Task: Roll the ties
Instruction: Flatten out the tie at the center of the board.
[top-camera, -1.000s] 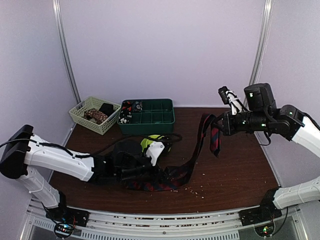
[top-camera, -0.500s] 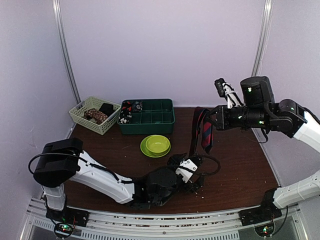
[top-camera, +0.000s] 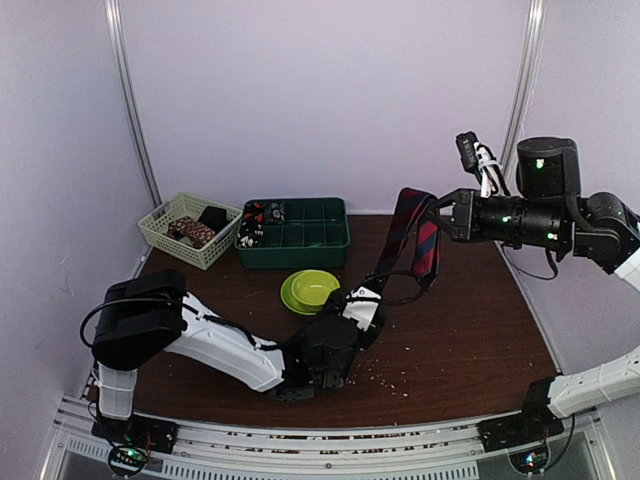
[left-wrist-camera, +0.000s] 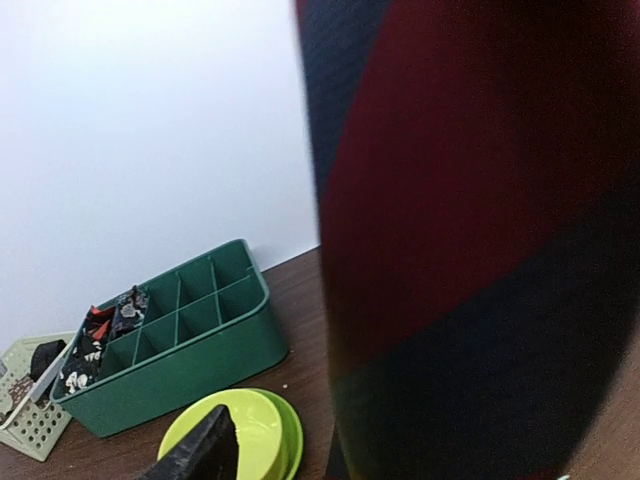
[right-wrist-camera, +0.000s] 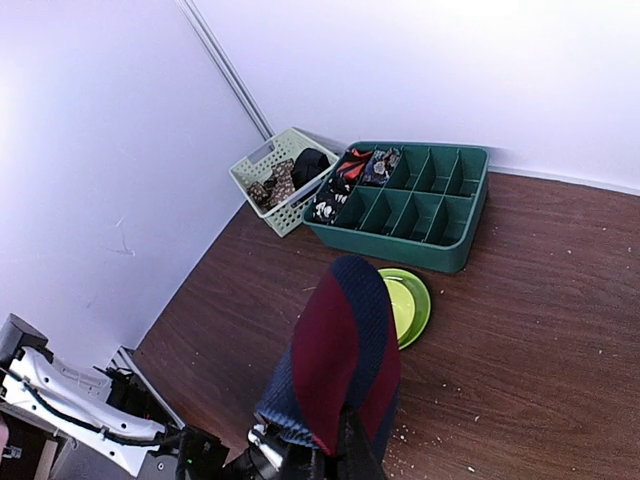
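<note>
A red and navy striped tie hangs folded over the right gripper, which is shut on it high above the table's right half. In the right wrist view the tie drapes over the shut fingers. Its lower length runs down to the left gripper, which is held roughly level beside the bowl. In the left wrist view the tie fills the right side, close to the lens. One dark fingertip shows at lower left, apart from the fabric; the other finger is hidden behind it.
A dark green compartment tray at the back holds rolled ties in its left cells. A pale basket stands left of it. The lime-green bowl on its plate sits mid-table. Crumbs dot the wood near the front.
The right gripper has carried the tie higher. The left arm moved slightly by the hanging tie, and its gripper has turned.
</note>
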